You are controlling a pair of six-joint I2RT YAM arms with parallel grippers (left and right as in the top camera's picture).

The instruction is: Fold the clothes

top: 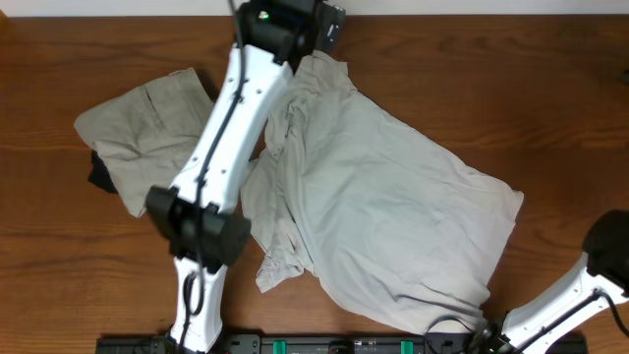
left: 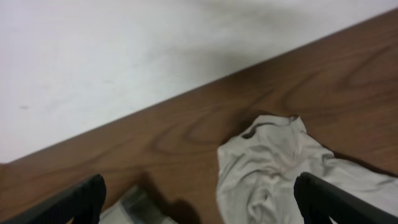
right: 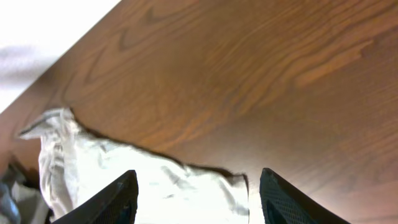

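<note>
The large pale cream-white garment (top: 393, 206) lies spread and wrinkled across the middle of the table. The khaki-tan garment (top: 138, 128) lies at the left, partly under my left arm. My left gripper (top: 324, 25) hangs at the far edge above the cream garment's bunched top end (left: 273, 168). Its fingers (left: 199, 186) are wide open and empty. My right arm (top: 600, 265) is at the near right corner. The right gripper (right: 197, 177) is partly open and empty, with a corner of the cream garment (right: 186, 193) far below its fingers.
A small black item (top: 98, 175) pokes out under the khaki garment's left edge. The wooden table (top: 550, 98) ends at a white wall along the back (left: 124, 50). A black and green rail (top: 295, 344) runs along the front edge.
</note>
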